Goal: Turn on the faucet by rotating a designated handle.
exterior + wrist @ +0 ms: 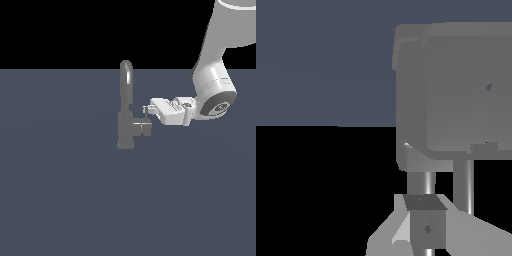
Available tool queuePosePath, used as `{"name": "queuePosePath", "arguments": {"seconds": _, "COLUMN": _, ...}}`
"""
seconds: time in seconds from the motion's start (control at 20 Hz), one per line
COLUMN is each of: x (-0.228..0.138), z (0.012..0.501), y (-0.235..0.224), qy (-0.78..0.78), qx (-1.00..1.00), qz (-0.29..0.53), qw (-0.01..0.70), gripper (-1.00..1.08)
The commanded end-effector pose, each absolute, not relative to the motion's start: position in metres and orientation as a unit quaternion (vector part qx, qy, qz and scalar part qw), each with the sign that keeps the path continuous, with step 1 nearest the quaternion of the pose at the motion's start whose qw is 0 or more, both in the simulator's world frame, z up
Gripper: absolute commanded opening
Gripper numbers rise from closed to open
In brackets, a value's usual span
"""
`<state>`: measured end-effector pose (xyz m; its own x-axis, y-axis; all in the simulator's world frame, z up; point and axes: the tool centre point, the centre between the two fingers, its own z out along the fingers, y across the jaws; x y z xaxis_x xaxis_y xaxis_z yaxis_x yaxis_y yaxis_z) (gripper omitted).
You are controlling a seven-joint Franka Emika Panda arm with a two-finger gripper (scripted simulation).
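At the exterior view's centre, the faucet stands with its handle jutting right. The gripper seems narrowed around the lever pin, though contact is unclear. Next: push sideways to rotate it.

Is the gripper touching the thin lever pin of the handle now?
Cannot tell. In the exterior view the gripper reaches the handle at its lever pin, but no contact or gap shows plainly. The wrist view is too close to settle it.
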<state>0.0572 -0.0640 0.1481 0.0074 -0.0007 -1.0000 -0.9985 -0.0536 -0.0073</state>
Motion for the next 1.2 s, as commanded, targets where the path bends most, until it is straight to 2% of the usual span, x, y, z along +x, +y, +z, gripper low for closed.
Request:
{"name": "queuePosePath", "arguments": {"seconds": 0.0, "x": 0.050, "z": 0.150, "y": -0.065, "qy": 0.484, "qx": -0.515, "qz": 0.512, "qw": 0.488, "gripper": -1.00}}
{"name": "queuePosePath", "arguments": {"seconds": 0.45, "x": 0.028, "z": 0.155, "y": -0.065, "qy": 0.484, "qx": -0.515, "qz": 0.512, "qw": 0.488, "gripper": -1.00}}
{"name": "queuePosePath", "arguments": {"seconds": 0.55, "x": 0.035, "z": 0.157, "y": -0.065, "qy": 0.484, "qx": -0.518, "qz": 0.507, "qw": 0.491, "gripper": -1.00}}
{"name": "queuePosePath", "arguments": {"seconds": 1.15, "x": -0.007, "z": 0.134, "y": -0.067, "qy": 0.484, "qx": -0.516, "qz": 0.510, "qw": 0.489, "gripper": -1.00}}
